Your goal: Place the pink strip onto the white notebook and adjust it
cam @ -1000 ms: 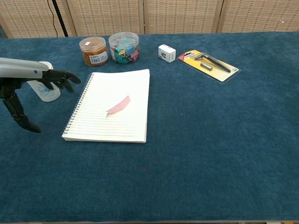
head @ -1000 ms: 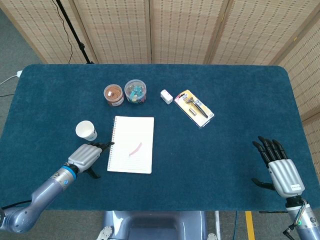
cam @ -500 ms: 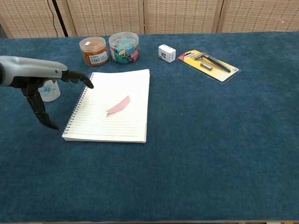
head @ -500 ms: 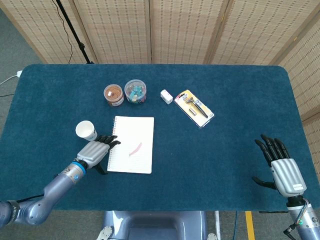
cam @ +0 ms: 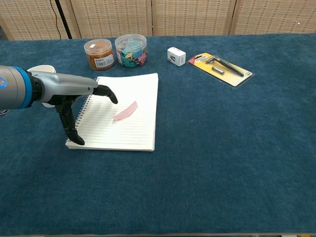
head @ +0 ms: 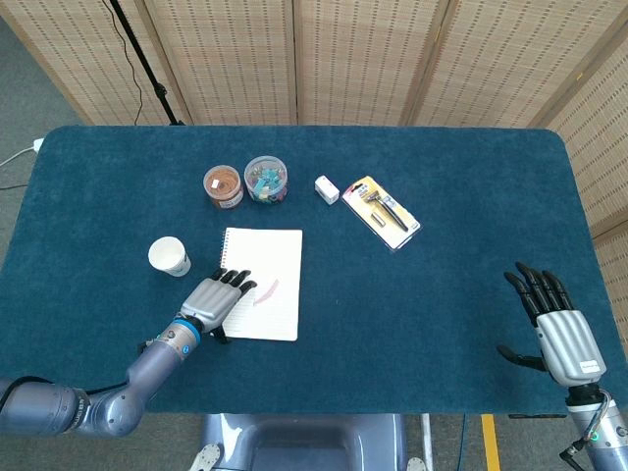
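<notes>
Left hand (head: 218,297) hovers flat over the left half of the white notebook (cam: 129,131), palm down, fingers stretched forward and a little apart, holding nothing; in the chest view its dark fingertips (cam: 109,95) reach to just short of the pink strip (cam: 125,110), and whether they touch the page cannot be told. That strip lies on the lined paper near the middle of the page, slanting up to the right, so the placing looks done and what remains is the adjusting. It looks like a slip of thin paper or film: very light, limp, slightly curved, and apt to slide, curl or flutter at the least push. Pinching it off a flat page would probably be awkward for these broad fingers; a safer approach may be to press one fingertip lightly on its middle or lower end and drag it across the paper, since the notebook itself is light enough to shift on the blue cloth (head: 442,177) if pushed hard. Its spiral edge gives nothing to brace against. Right hand (head: 558,329) is well apart at the near right corner of the table, fingers level and spread, empty. A paper cup (head: 169,257) stands just left of the notebook.
</notes>
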Motion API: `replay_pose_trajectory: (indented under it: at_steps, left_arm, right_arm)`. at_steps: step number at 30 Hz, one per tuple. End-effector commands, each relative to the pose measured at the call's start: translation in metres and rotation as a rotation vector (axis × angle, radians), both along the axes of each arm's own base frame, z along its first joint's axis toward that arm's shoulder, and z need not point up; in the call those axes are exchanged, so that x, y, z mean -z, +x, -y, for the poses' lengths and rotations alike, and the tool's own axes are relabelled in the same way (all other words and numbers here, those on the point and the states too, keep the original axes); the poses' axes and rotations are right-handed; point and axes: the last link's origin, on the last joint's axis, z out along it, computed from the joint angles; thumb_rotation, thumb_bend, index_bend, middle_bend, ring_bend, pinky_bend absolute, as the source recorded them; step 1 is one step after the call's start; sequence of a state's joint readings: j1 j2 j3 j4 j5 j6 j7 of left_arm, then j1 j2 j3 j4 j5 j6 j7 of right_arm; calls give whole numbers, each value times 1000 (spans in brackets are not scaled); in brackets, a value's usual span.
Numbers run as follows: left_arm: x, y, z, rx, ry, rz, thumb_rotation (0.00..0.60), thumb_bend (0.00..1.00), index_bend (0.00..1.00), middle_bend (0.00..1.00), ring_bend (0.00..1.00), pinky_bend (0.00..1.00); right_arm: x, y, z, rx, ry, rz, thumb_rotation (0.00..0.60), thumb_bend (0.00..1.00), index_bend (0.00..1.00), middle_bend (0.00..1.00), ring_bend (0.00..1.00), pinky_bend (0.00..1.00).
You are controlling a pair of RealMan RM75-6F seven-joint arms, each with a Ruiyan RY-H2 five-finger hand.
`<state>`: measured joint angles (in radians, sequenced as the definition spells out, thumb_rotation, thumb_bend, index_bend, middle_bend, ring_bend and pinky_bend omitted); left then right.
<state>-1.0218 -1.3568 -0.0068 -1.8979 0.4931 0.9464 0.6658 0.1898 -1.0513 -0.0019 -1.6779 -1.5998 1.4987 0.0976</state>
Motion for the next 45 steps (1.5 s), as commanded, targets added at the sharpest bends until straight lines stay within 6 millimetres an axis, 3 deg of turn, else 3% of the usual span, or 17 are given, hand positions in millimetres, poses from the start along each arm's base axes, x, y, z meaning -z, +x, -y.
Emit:
replay_pose_trajectory:
  at_steps: [1,5,36,45]
  left_arm:
    - [5,7,2,28,13,-23,600,0,174,0,0,0]
    - [9,10,3,41,32,-43,600,0,209,0,0,0]
    - [36,39,17,78,9,-55,600,0,209,0,0,0]
    - [30,37,20,85,15,-65,600,0,209,0,0,0]
  right_arm:
    - [-1,0,0,-1,-1,3,600,0,60,0,0,0]
    - [-1,0,-1,-1,-2,7,600,0,60,0,0,0]
    - [-4,1,-2,-5,6,31,600,0,61,0,0,0]
    - [-5,2,-3,-6,8,39,600,0,63,0,0,0]
